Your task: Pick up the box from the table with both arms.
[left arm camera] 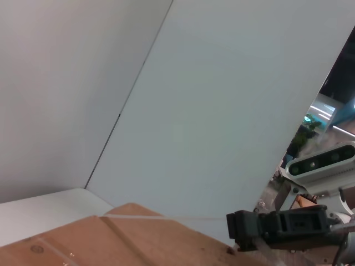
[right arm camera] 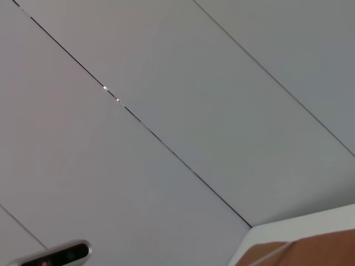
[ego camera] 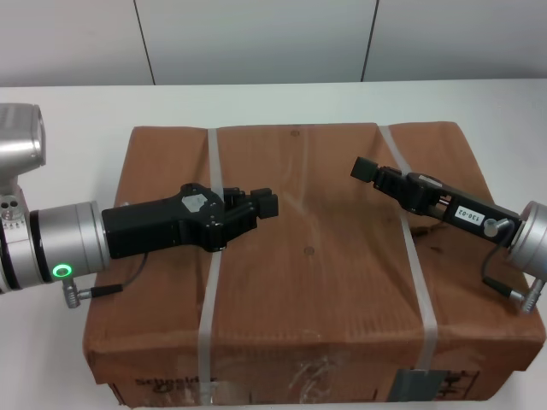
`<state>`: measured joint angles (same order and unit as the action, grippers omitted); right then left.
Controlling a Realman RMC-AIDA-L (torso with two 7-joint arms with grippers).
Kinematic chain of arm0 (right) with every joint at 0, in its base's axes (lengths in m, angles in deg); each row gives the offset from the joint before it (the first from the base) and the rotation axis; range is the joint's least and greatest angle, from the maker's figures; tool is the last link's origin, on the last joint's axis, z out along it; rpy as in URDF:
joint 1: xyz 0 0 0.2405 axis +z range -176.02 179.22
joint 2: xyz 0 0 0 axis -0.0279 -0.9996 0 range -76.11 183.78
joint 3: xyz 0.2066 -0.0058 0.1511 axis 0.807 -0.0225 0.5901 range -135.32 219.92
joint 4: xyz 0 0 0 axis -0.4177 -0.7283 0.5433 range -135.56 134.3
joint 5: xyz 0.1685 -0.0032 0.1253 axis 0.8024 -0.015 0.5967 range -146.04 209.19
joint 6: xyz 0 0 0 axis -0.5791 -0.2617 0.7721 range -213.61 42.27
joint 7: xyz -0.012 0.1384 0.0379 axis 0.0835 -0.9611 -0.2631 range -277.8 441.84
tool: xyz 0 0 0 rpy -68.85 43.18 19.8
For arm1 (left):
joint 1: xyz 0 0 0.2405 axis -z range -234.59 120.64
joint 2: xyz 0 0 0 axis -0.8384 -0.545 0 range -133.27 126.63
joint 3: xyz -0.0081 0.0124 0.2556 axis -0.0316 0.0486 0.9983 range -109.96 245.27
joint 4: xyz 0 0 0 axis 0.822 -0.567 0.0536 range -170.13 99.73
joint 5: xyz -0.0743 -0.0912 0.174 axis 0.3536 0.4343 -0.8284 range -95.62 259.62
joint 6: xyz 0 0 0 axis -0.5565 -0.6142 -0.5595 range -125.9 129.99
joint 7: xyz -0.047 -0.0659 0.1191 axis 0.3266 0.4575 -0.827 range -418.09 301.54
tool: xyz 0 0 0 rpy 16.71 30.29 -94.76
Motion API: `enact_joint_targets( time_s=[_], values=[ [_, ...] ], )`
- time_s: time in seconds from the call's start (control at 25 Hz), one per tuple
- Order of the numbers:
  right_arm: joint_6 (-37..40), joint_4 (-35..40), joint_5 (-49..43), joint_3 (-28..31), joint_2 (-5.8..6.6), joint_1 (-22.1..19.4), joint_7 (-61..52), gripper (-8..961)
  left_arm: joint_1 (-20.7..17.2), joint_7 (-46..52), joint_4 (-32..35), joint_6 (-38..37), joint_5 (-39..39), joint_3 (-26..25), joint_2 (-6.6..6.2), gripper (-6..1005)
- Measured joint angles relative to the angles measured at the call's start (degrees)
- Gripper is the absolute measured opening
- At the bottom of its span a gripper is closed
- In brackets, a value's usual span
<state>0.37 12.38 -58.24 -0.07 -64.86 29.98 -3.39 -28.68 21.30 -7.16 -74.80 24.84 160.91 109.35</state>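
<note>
While the box (ego camera: 316, 282) lies flat on the table (ego camera: 77, 107), its labelled, taped side faces near and its long axis runs left to right; two pale straps cross its brown top. Above it hover the left gripper (ego camera: 261, 205) and right gripper (ego camera: 372, 173); both are clenched.

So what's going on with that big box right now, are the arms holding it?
Holding it by the straps. Left tool and right tool both above the box, each gripping a strap. Box flat on the table. Nothing in the way.
</note>
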Motion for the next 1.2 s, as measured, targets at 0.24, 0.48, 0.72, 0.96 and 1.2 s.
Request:
enact_joint_targets(
  time_s=[0.24,0.48,0.72,0.96,1.2],
  values=[
    [-0.38,-0.01,0.0,-0.27,0.04,0.09,-0.21,32,-0.02,-0.03,0.0,0.0,0.03,0.0,0.0,129],
    [-0.54,0.0,0.0,-0.41,0.05,0.12,-0.25,33,-0.05,-0.07,-0.08,0.0,0.03,0.0,0.07,129],
    [-0.61,0.0,-0.01,-0.43,0.05,0.16,-0.28,33,-0.08,-0.14,-0.11,0.0,0.03,0.0,0.09,129],
    [-0.74,0.0,-0.01,-0.41,0.05,0.18,-0.28,33,-0.09,-0.22,-0.17,0.0,0.03,0.0,0.09,129],
    [-0.77,0.0,-0.01,-0.29,0.04,0.18,-0.28,32,-0.09,-0.22,-0.17,0.0,0.03,0.0,0.17,129]
  ],
)
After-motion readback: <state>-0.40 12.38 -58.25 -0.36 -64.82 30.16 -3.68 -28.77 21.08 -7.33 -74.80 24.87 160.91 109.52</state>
